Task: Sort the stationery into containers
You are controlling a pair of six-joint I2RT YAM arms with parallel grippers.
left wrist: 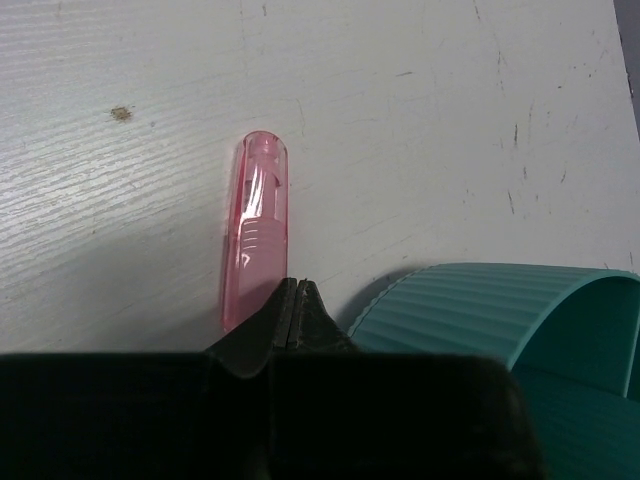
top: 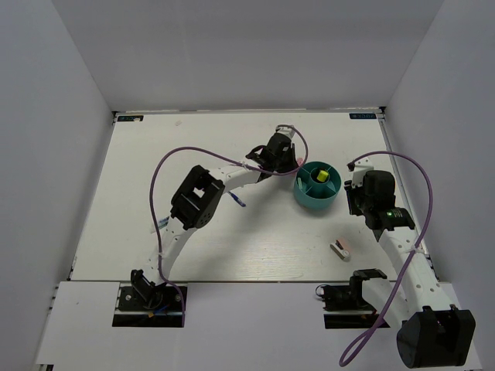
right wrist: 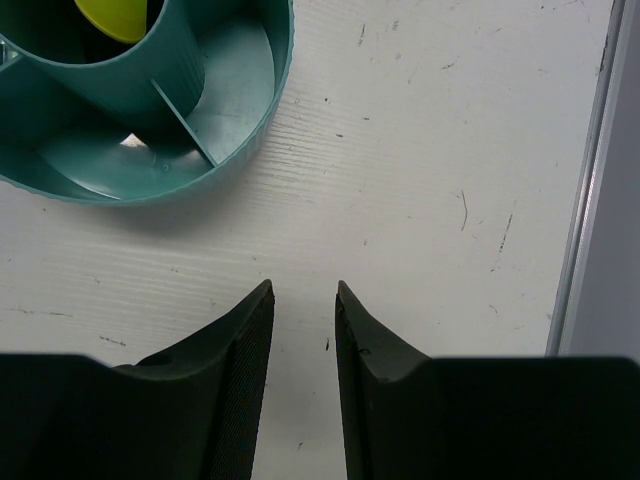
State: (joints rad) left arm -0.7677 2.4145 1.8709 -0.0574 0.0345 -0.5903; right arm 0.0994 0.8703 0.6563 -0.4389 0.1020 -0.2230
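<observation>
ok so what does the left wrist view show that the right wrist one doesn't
Only the left wrist: a pink marker lying flat on the white table, beside the shut left gripper. Only the right wrist: something yellow in the teal organiser's centre cup, the open right gripper and the table's edge rail. Both: the organiser's ribbed outer wall, dividers inside it and the table.

A white, faintly grained table [top: 155, 239] stands inside pale walls [top: 54, 116] that rise from its left, far and right edges. A small blue label [top: 362, 116] sits at the table's far right corner. A brown speck [left wrist: 122, 113] and thin dark scratches [right wrist: 463, 210] mark the table's surface. A grey rail [right wrist: 590, 180] borders its right edge.
</observation>
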